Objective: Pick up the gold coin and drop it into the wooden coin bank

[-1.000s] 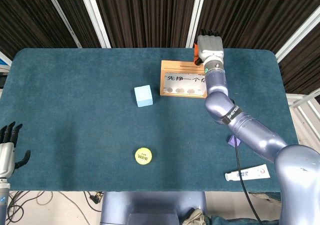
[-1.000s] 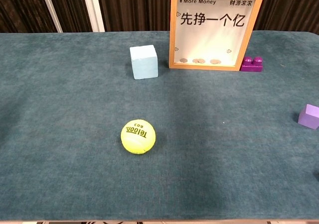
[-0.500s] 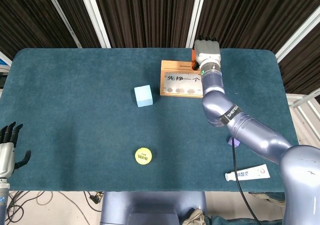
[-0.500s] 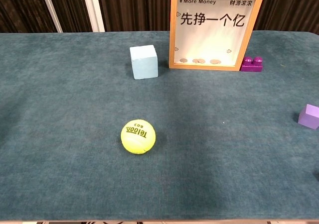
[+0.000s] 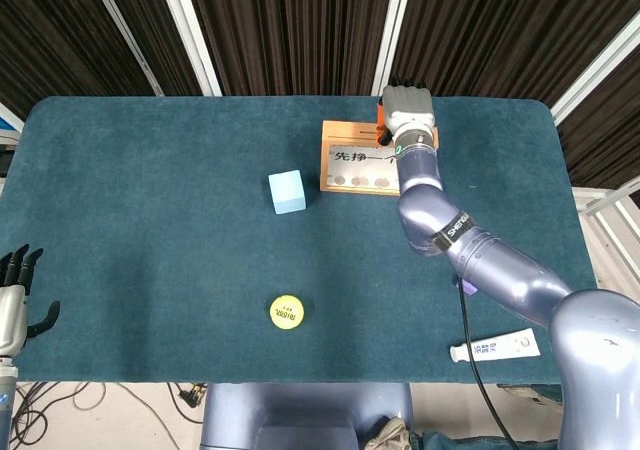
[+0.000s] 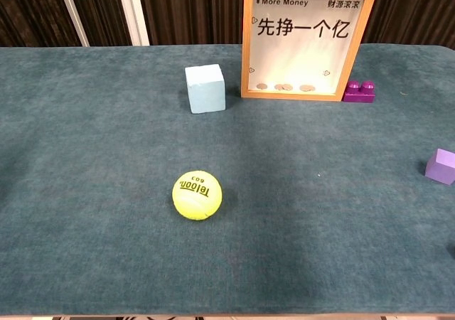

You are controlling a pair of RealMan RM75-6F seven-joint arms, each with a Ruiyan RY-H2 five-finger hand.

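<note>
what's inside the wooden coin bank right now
A few coins lie along the bottom of the wooden coin bank, behind its clear front. Whether one is gold cannot be told.

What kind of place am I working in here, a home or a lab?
Most likely a lab or robot test station: a table covered in teal felt, dark slatted curtain panels behind it, and unrelated practice props laid out, such as a tennis ball, a blue cube and the wooden coin bank.

Probably a robotics lab: a teal felt table [image 5: 150,170] before black slatted panels [image 5: 290,30], loose cables [image 5: 60,402] underneath.
</note>
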